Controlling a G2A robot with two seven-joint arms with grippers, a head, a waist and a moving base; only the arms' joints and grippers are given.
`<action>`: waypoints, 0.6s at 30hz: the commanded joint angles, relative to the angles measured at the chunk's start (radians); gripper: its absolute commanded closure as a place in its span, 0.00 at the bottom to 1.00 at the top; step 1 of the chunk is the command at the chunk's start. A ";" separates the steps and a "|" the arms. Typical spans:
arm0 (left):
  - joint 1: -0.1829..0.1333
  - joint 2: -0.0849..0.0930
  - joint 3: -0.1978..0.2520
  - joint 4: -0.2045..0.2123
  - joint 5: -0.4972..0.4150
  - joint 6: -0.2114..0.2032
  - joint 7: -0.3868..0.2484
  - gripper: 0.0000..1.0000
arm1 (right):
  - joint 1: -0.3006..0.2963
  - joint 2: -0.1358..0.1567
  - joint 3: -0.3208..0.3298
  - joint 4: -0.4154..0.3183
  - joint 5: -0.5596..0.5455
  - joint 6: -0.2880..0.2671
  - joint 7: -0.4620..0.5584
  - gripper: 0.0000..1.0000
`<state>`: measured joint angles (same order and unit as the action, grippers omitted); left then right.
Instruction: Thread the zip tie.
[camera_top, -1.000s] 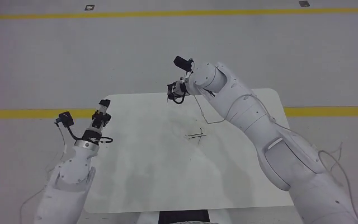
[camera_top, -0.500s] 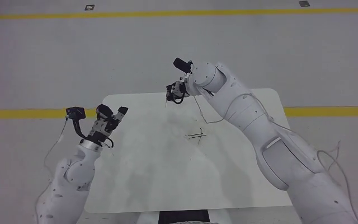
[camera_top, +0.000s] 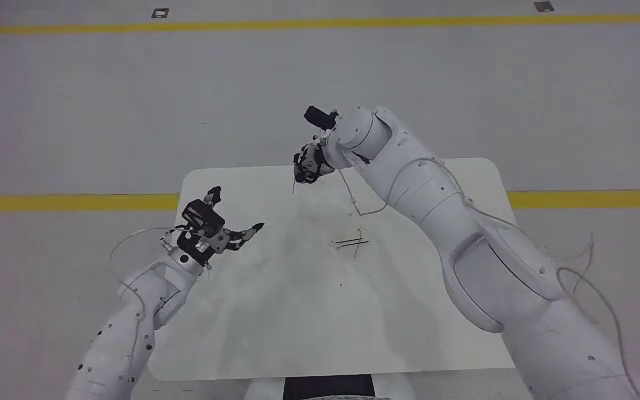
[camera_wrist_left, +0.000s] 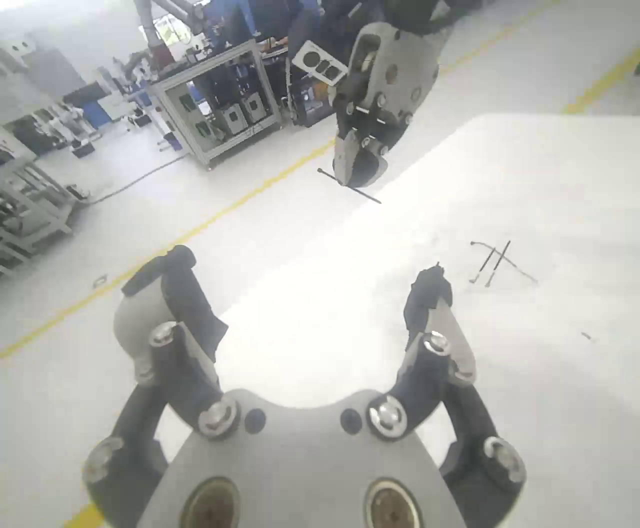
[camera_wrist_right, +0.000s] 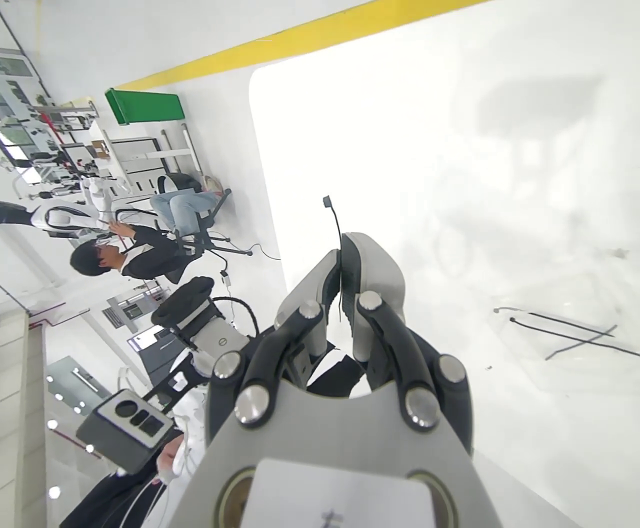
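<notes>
One thin black zip tie (camera_wrist_right: 334, 220), a straight strip with a small square head, sticks out past the tips of the right pincer (camera_wrist_right: 345, 245) and sits well apart from the left pincer (camera_wrist_left: 305, 267). The left pincer is spread wide above the table (camera_top: 300, 320), holding nothing. The right pincer pinches the strip, raised off the table. Loose black ties (camera_top: 352, 242) lie crossed on the table, to the right of both pincers.

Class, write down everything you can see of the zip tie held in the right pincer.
The zip tie is a thin, black, plastic-looking strap with a square head at one end. The right pincer is shut on it partway along, both ends sticking out. It hangs in the air near the far edge of the table, touching nothing else.
</notes>
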<state>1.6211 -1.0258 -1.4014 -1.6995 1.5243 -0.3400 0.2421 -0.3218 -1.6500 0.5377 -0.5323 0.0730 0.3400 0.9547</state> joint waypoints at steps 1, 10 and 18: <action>-0.001 0.001 0.002 0.000 0.008 0.000 0.002 0.00 | 0.002 -0.005 -0.001 0.006 0.006 0.000 0.003 1.00; -0.008 0.002 0.012 -0.008 0.046 0.008 -0.016 0.00 | -0.001 -0.005 0.001 0.004 0.009 -0.002 -0.003 1.00; -0.141 0.128 0.223 -0.037 0.046 0.199 -0.161 0.00 | -0.019 -0.024 0.038 0.040 0.077 0.000 -0.075 1.00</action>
<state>1.5010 -0.9215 -1.2221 -1.7428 1.5700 -0.1793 0.0862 -0.3422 -1.6690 0.5757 -0.5021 0.1432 0.3401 0.8829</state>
